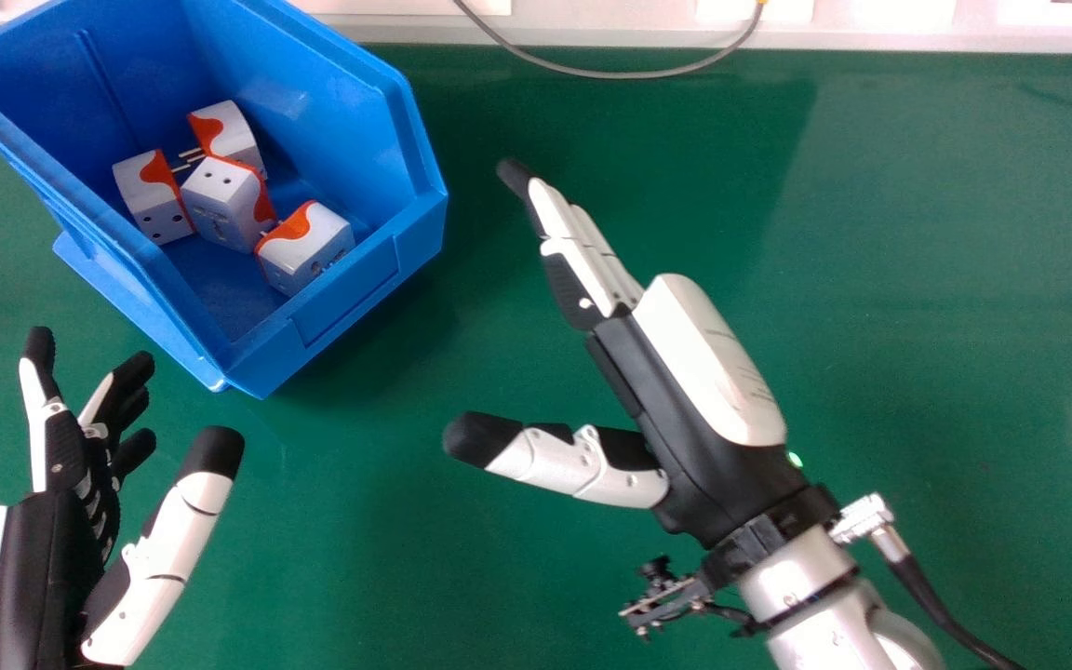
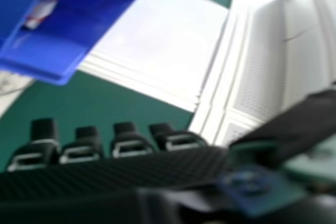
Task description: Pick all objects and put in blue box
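Four adapters (image 1: 229,207) lie in the blue box (image 1: 341,302); left hand (image 1: 47,558) and right hand (image 1: 708,358) are empty, fingers apart; we should withdraw both clear of its near corner.

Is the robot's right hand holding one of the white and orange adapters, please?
No; the right hand is open over the green table, and nothing lies between its thumb and fingers.

Blue box (image 2: 68,30) beyond the robot hand's fingers (image 2: 86,142); probably something white inside.
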